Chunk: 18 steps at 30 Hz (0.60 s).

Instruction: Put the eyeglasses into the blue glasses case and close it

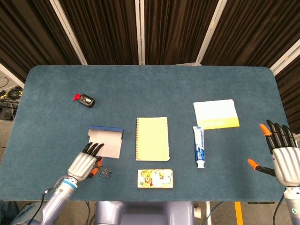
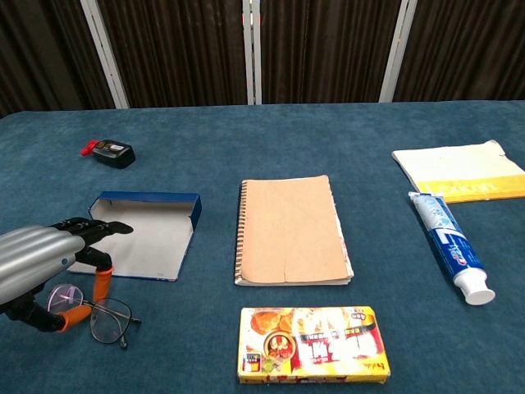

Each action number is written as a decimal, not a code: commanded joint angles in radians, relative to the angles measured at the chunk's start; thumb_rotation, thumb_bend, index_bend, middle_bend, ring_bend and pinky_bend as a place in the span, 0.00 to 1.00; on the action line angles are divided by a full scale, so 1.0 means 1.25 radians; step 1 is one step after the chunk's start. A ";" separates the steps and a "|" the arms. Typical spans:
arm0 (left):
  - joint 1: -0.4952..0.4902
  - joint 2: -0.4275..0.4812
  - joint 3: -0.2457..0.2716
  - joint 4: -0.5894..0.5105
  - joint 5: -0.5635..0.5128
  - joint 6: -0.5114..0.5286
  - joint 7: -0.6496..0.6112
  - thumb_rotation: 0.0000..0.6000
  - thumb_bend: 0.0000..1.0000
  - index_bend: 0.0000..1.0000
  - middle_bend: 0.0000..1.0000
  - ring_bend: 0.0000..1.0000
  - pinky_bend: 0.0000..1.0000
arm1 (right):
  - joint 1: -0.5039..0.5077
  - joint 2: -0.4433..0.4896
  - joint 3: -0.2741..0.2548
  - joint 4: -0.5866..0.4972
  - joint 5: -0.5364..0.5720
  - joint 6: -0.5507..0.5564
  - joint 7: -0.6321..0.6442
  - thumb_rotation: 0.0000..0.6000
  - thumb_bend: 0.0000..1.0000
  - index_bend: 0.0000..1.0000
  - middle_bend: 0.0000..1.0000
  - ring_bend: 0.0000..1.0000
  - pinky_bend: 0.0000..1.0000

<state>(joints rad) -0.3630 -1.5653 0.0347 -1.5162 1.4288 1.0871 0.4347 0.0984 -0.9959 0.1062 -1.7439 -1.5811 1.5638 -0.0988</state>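
The open blue glasses case point(image 1: 106, 142) point(image 2: 143, 238) lies left of centre, its pale inside facing up. Wire-rimmed eyeglasses point(image 1: 104, 173) point(image 2: 108, 322) rest on the cloth just in front of it. My left hand point(image 1: 84, 164) point(image 2: 45, 264) hovers low over the glasses' bridge, with an orange-tipped thumb and finger on either side of it and a gap between them. I cannot tell if they touch the frame. My right hand point(image 1: 282, 158) is at the table's right edge, fingers spread, holding nothing. It does not show in the chest view.
A spiral notebook point(image 1: 152, 138) lies right of the case, with a snack box point(image 1: 155, 178) in front of it. A toothpaste tube point(image 1: 199, 146) and a white-yellow pouch point(image 1: 216, 114) lie to the right. A small black device point(image 1: 86, 100) sits at the far left.
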 commanded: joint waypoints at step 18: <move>-0.002 0.002 -0.003 -0.012 -0.003 0.020 -0.020 1.00 0.49 0.61 0.00 0.00 0.00 | 0.001 0.002 -0.001 0.001 -0.001 -0.002 0.006 1.00 0.00 0.00 0.00 0.00 0.00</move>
<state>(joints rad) -0.3648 -1.5647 0.0322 -1.5291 1.4255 1.1104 0.4118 0.0994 -0.9939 0.1045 -1.7431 -1.5825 1.5612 -0.0908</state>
